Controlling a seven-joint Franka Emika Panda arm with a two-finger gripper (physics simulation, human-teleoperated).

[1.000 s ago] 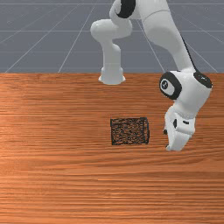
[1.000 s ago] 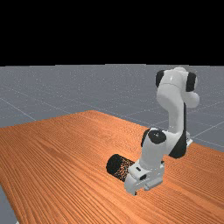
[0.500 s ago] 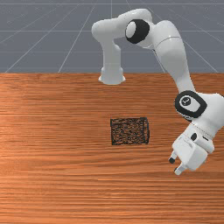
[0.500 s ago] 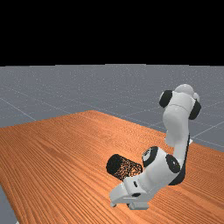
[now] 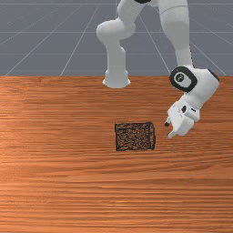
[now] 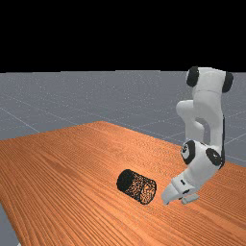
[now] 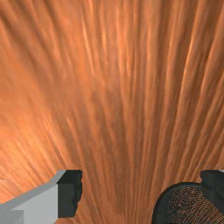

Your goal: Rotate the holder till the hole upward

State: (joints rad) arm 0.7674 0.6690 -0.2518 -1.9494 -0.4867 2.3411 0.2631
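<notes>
Mesh holder: on its side, tabletop, to front view's left of hand | hand: wide, empty, near holder | risk: hand looks off-ctr, so one finger may catch rim, rolling/shoving holder w/o uprighting it

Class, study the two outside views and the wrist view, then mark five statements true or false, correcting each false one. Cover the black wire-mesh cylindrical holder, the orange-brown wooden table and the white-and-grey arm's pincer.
1. The black wire-mesh cylindrical holder lies on its side on the orange-brown wooden table. True.
2. The white-and-grey arm's pincer is shut on the holder. False: it is open and apart from the holder.
3. In the front view, the pincer is to the right of the holder. True.
4. The holder's hole points upward. False: neither end faces up.
5. In the wrist view, a round end of the holder shows. True.
</notes>
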